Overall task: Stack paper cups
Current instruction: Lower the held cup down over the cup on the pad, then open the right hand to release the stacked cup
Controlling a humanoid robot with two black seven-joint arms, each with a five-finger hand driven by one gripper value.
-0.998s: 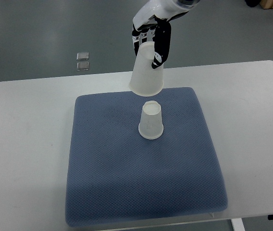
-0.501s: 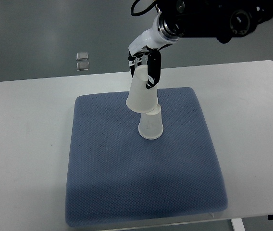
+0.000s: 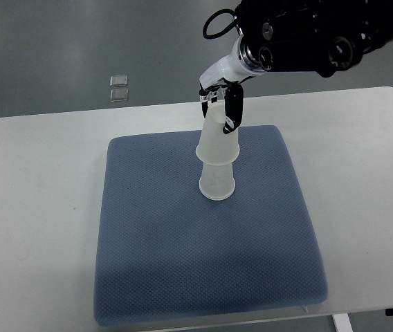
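Note:
An upturned translucent paper cup (image 3: 217,183) stands on the blue pad (image 3: 183,263), a little behind its middle. A second upturned cup (image 3: 217,142) sits directly above it, its rim lowered over the top of the standing cup. My right hand (image 3: 221,111) reaches in from the upper right and is shut on this upper cup near its base, with dark fingers (image 3: 232,114) wrapped down its right side. The upper cup looks nearly upright. The left arm does not show.
The blue pad lies on a white table (image 3: 37,207), whose front edge is close to the pad's near side. Two small clear squares (image 3: 119,86) lie on the grey floor behind the table. My black forearm (image 3: 307,41) crosses the top right.
My right hand has brought the held cup down and to the right, from hanging behind the standing cup to sitting over its top. The standing cup has not moved.

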